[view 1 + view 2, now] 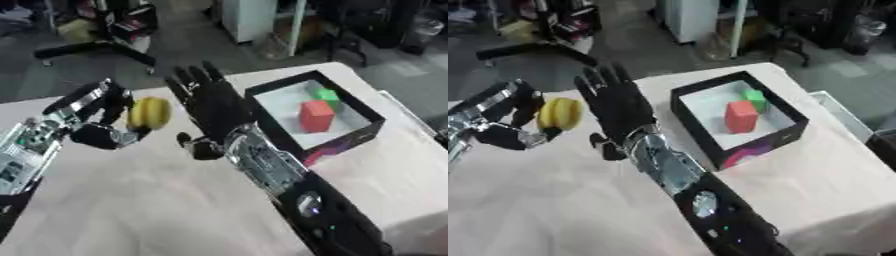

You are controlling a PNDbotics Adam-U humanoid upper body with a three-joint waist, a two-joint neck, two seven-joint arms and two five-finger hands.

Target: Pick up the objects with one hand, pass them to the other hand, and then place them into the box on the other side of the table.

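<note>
Yellow fruit (150,113) gripped in left hand (109,125) above pale tabletop (157,200), right hand (210,102) spread open beside it, black box (350,142) holding red block (316,116) and green block (327,96), cluttered workshop floor (184,40) beyond.

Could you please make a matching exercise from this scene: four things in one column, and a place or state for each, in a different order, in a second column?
Things:
1. yellow object
2. red block
3. right hand
4. green block

Places or states:
A. open, fingers straight, beside the yellow object
B. in the box, at the far end behind the other block
C. held in the left hand, above the table
D. in the box, near its middle

Pairs: 1-C, 2-D, 3-A, 4-B
</note>
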